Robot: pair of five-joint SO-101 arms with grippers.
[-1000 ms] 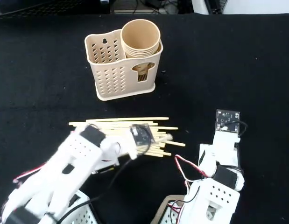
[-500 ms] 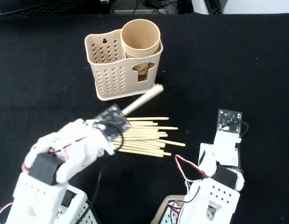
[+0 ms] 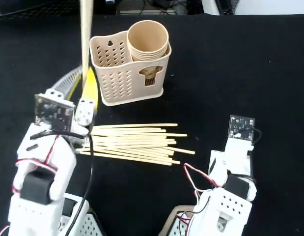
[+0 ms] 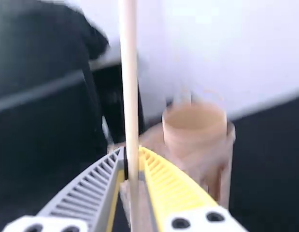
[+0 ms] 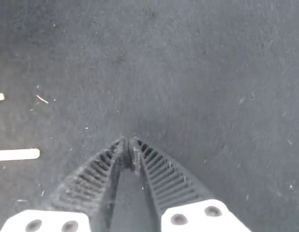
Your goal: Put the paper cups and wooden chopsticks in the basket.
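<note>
My left gripper (image 3: 85, 78) is shut on one wooden chopstick (image 3: 86, 30), held upright just left of the beige basket (image 3: 117, 73). In the left wrist view the chopstick (image 4: 128, 87) rises from between the grey and yellow fingers of the left gripper (image 4: 131, 166), with the basket (image 4: 221, 164) and the paper cups (image 4: 193, 126) behind. A stack of paper cups (image 3: 148, 39) stands in the basket's right compartment. A pile of several chopsticks (image 3: 137, 142) lies on the black cloth in front of the basket. My right gripper (image 5: 128, 150) is shut and empty, low over the cloth at the right.
The basket's left compartment (image 3: 109, 50) holds nothing that I can see. Two chopstick ends (image 5: 16, 154) reach into the right wrist view. The right arm (image 3: 235, 162) rests near the front right. Bare black cloth (image 3: 240, 64) spreads to the right of the basket.
My left arm lifted one chopstick off the pile and swung it from lying low to upright, moving left and back beside the basket. The right arm barely moved, but its gripper closed.
</note>
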